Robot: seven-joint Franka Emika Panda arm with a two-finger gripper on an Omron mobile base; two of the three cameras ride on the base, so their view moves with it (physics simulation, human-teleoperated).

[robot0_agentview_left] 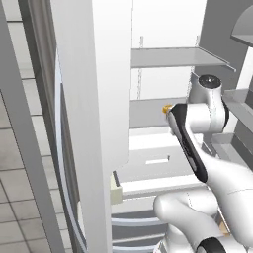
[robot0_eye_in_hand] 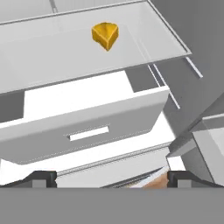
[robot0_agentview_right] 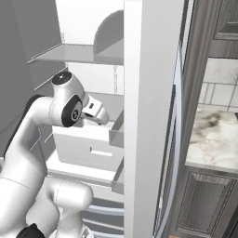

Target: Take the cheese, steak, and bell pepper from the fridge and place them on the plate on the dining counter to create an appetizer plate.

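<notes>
Wide-open, empty jaws (robot0_eye_in_hand: 111,177) hover well short of the cheese (robot0_eye_in_hand: 105,36) on its fridge shelf (robot0_eye_in_hand: 52,52).

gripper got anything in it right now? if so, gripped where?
Nothing held. The gripper is open and empty, its fingertips wide apart, short of the cheese lying on the fridge shelf.

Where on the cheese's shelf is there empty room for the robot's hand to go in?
The shelf is bare left of and in front of the cheese, down to its front edge above the white drawer. It looks tighter right of the cheese, near the shelf's side edge.
</notes>
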